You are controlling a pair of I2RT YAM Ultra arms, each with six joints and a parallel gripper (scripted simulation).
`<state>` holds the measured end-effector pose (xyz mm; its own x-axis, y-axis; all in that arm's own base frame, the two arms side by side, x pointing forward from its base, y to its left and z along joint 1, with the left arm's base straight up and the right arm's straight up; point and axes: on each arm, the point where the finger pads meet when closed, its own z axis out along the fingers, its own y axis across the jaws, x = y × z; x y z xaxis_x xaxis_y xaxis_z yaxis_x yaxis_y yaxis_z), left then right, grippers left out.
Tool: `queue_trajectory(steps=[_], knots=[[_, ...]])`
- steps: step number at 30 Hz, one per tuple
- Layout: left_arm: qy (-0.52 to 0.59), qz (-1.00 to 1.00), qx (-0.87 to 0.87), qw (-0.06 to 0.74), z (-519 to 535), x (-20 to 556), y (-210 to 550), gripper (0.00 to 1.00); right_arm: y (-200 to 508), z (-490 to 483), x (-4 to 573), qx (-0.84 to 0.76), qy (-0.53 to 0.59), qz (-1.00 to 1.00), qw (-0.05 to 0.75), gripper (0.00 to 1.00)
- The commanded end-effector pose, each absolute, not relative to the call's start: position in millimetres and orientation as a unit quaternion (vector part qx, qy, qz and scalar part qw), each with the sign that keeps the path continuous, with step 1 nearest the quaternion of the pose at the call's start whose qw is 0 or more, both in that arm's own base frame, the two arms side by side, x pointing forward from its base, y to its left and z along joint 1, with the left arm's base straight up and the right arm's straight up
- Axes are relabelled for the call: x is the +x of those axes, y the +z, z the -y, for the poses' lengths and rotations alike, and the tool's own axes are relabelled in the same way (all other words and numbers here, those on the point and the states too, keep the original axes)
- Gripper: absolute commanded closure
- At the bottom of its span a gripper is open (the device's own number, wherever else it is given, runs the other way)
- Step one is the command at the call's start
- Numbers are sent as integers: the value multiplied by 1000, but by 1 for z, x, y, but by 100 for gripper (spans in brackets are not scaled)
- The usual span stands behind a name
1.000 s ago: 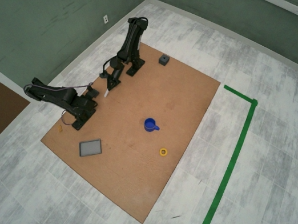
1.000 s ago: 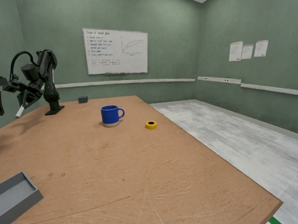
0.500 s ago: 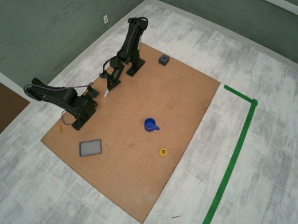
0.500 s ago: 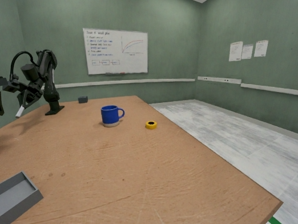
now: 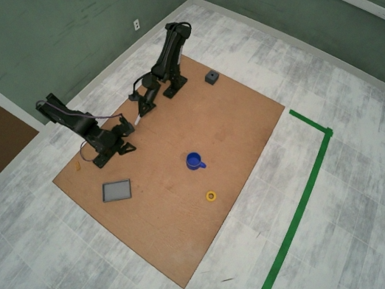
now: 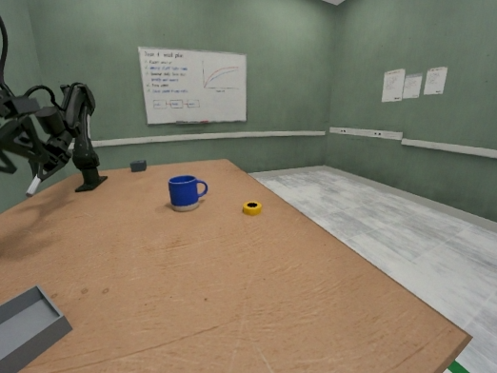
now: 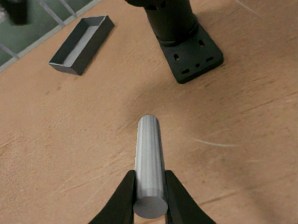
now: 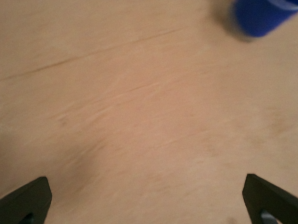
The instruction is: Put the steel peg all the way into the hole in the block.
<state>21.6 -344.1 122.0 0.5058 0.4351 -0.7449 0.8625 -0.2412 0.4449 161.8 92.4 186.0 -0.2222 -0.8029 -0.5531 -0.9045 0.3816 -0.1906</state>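
One steel peg (image 5: 137, 119) (image 6: 32, 186) (image 7: 149, 165) clamped in one left claw (image 5: 140, 113) (image 6: 40, 177) (image 7: 149, 179) — one right claw (image 5: 135, 148) (image 6: 9, 162) (image 8: 147, 187) wide open, empty — one block (image 5: 212, 77) (image 6: 138, 166).

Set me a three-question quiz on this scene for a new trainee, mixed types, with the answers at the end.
1. Multiple choice: what is the left claw holding?
A) the blue mug
B) the steel peg
C) the yellow ring

2. True or false: the steel peg is all the way in the hole in the block.

3. Fill in one word: the fingers of the right claw are spread wide, so that claw is ____.

Key: 1. B; 2. false; 3. open
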Motion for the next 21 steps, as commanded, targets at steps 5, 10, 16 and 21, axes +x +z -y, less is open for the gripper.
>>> queue_trajectory(steps=[5, 10, 16, 21], knots=[[-251, -429, 744, 447, 347, 21, 131, 100, 266, -76, 306, -330, -1, -815, 476, 0], [-251, -429, 744, 447, 347, 21, 131, 100, 307, -51, 346, -221, -11, -807, 548, 0], [-251, -429, 744, 447, 347, 21, 131, 100, 389, -4, 384, -85, 1, -764, 640, 0], [-251, -429, 744, 447, 347, 21, 131, 100, 404, 1, 387, 6, 0, -709, 705, 0]])
